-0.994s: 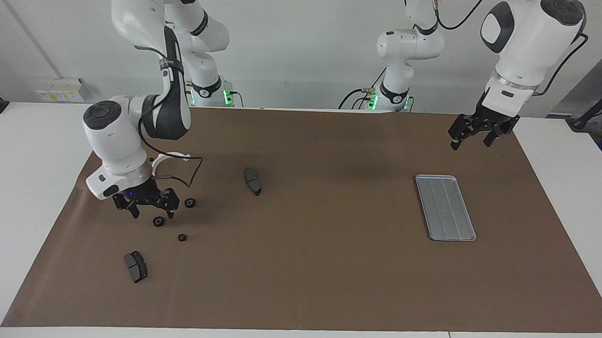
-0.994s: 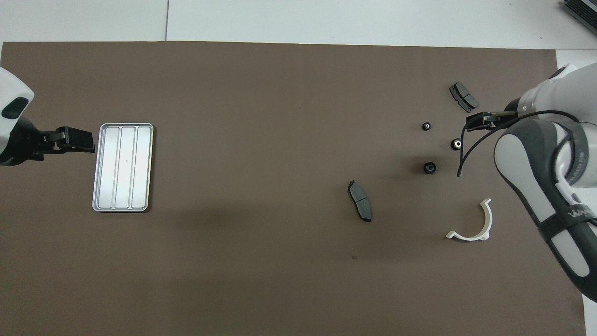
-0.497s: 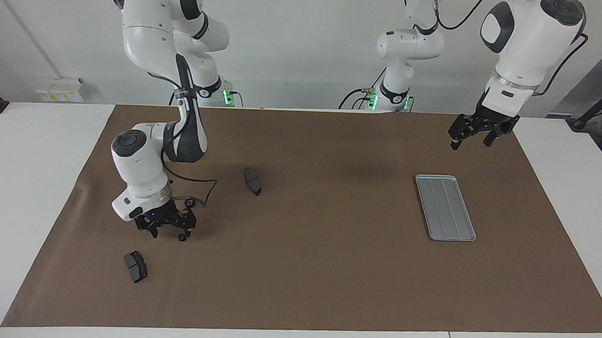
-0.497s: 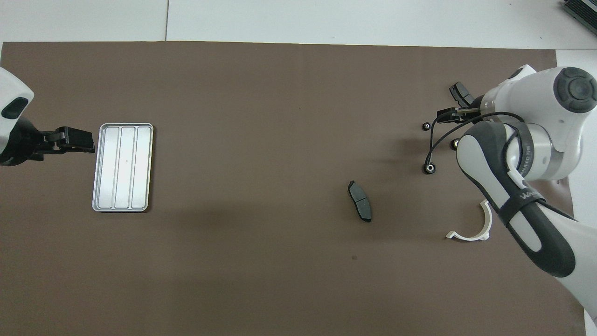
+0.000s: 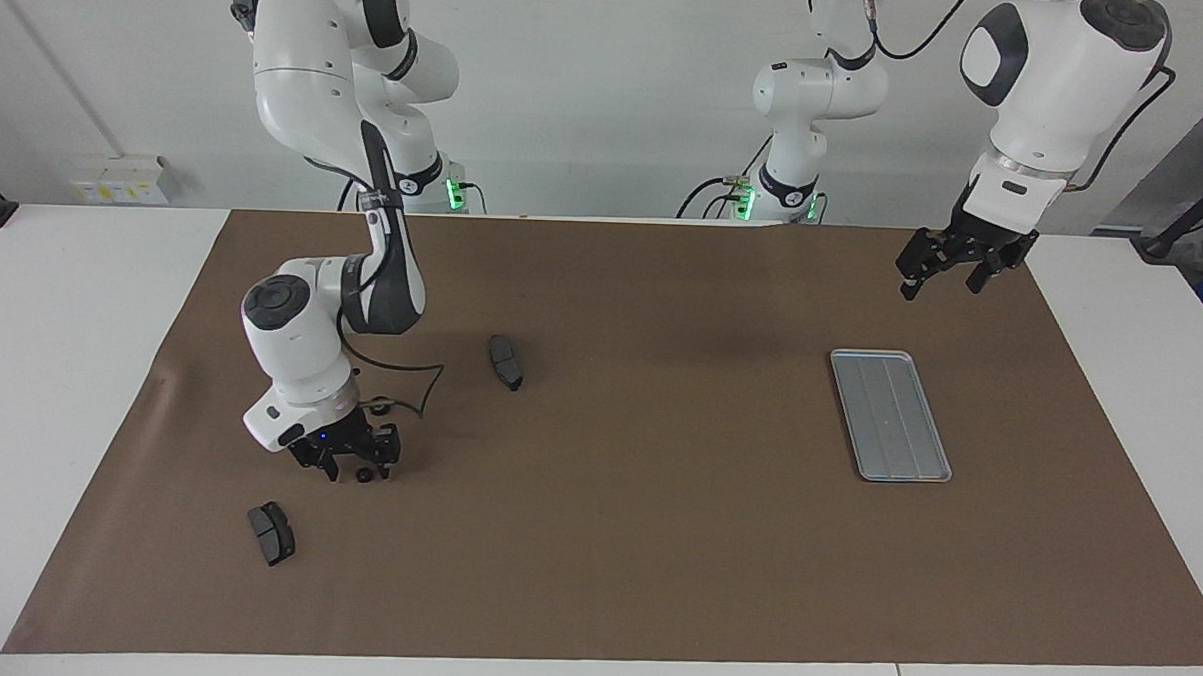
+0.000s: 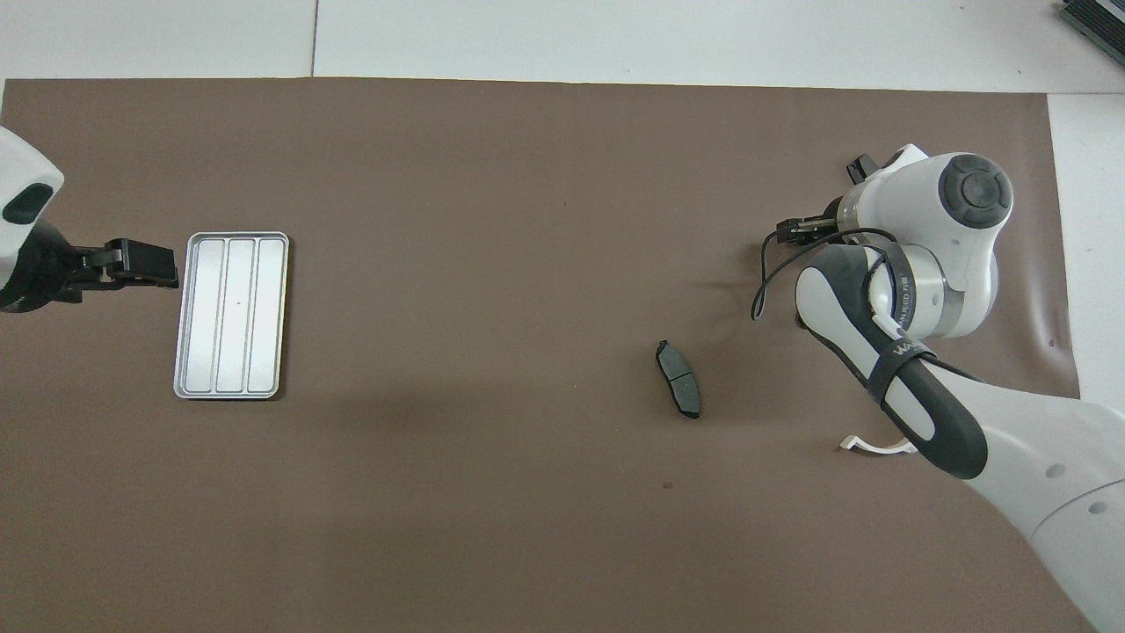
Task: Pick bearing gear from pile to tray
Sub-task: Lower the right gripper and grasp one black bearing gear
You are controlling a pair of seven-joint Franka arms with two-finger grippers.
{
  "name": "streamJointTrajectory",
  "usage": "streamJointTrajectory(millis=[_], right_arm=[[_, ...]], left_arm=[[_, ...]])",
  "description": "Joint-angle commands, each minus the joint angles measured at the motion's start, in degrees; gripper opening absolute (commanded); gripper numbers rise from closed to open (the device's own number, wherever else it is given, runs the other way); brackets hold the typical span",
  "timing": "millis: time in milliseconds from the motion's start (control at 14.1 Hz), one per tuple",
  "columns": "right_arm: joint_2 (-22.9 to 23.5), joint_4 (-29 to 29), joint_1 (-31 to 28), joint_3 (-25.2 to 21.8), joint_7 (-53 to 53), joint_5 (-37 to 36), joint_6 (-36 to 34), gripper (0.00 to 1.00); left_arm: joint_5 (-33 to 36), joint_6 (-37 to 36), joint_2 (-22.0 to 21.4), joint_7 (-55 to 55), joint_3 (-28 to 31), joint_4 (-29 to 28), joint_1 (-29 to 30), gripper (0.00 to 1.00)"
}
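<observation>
Bench and its brown mat fill both views, and most of the mat is bare, so there is much open room between the two ends.

In the facing view the right arm bends down at the lower left of the frame. The right gripper is very low over the mat. It is still spread. The left arm waits at the upper right of the frame, and the left gripper hangs spread and empty above the mat, near the tray's upper end.

The tray lies empty at the middle right of the frame, with its long axis running up and down the frame. One brake pad lies near the middle. A second brake pad lies just below the right gripper.

The bearing gear is a small black round piece on the mat. It sits at the right gripper's tip, on the side toward the tray. It is not pinched yet. I judge the right arm is the one to carry it, across the bare mat and below the middle pad.
</observation>
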Motion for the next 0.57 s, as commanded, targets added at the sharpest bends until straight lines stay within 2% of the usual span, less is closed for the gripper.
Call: streamJointTrajectory(millis=[0, 497], right_arm=[[0.14, -0.25, -0.27, 0.26, -0.20, 1.12, -0.59, 0.56], [-0.04, -0.34, -0.27, 0.26, -0.20, 1.12, -2.27, 0.48]], left_arm=[[-0.85, 0.83, -1.73, 0.45, -0.03, -1.97, 0.43, 1.00], [-0.85, 0.83, -1.73, 0.45, -0.03, -1.97, 0.43, 1.00]])
